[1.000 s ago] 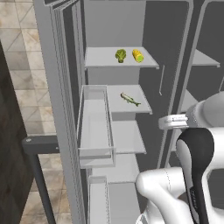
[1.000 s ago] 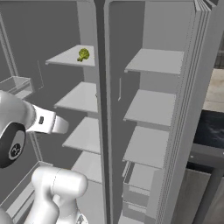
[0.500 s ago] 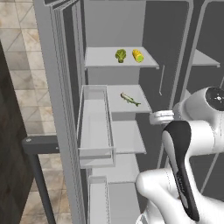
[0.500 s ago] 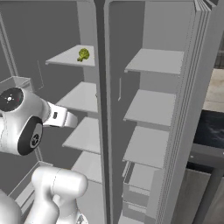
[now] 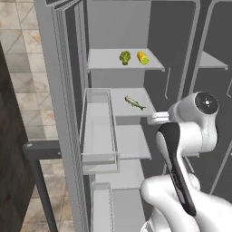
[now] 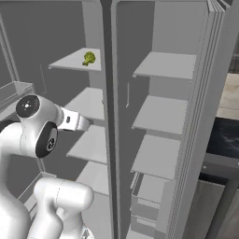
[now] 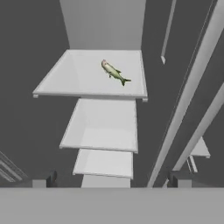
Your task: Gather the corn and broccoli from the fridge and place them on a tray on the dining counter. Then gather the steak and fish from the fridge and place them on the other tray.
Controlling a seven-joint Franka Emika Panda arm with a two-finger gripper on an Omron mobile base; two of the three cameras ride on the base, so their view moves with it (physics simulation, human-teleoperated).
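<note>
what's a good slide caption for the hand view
Open gripper looks into the fridge at a fish lying on a pale shelf.

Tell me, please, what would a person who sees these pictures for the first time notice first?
The open fridge with its pale shelves draws the eye first. On its top left shelf, the dark green broccoli and the yellow corn lie side by side, and a small fish lies alone on the shelf below. In front, the white arm bends toward the shelves, its gripper open and empty.
</note>
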